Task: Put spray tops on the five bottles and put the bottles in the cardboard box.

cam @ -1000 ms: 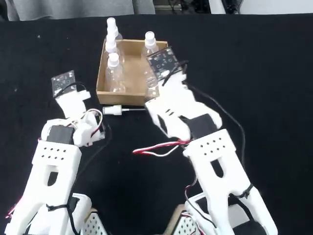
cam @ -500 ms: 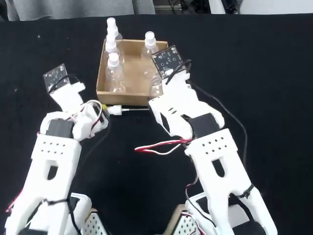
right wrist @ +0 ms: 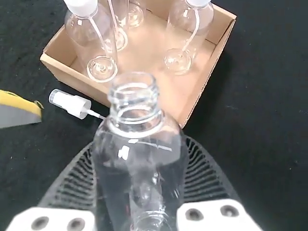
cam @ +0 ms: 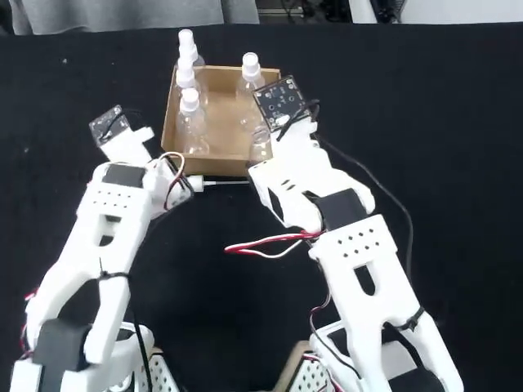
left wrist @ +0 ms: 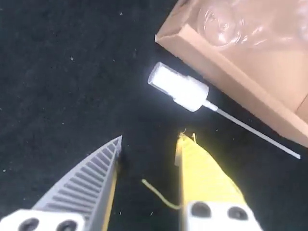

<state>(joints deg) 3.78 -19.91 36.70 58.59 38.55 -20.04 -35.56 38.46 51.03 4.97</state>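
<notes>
While the black cloth-covered surface (cam: 458, 122) is stretching out to every side, a cardboard box (cam: 204, 165) is sitting close to its far edge, a little left of the middle. Four capped bottles (cam: 189, 114) are standing upright inside the box, three lining its left wall and one standing by the far right corner, each wearing a white spray top.

The right pincer (right wrist: 139, 144) is gripping the fifth, uncapped bottle (right wrist: 137, 163) by its body, with the ribbed dark fingers (right wrist: 72, 178) pressing in from both sides. This clear bottle is standing upright with its open neck up, at the box's near right corner.

A loose spray top (left wrist: 180, 89) is lying on its side on the surface, just beside the near wall of the box toward its left corner, with its thin dip tube running along that wall. The left pincer (left wrist: 150, 138) is hovering near it with its fingers partly open and nothing between them, one finger grey and one yellow.

Beyond the far edge, grey fabric (cam: 122, 12) is hanging on the left and a white panel (cam: 458, 10) is showing at the right corner. Red and white wires (cam: 261, 245) are looping between the two arms.
</notes>
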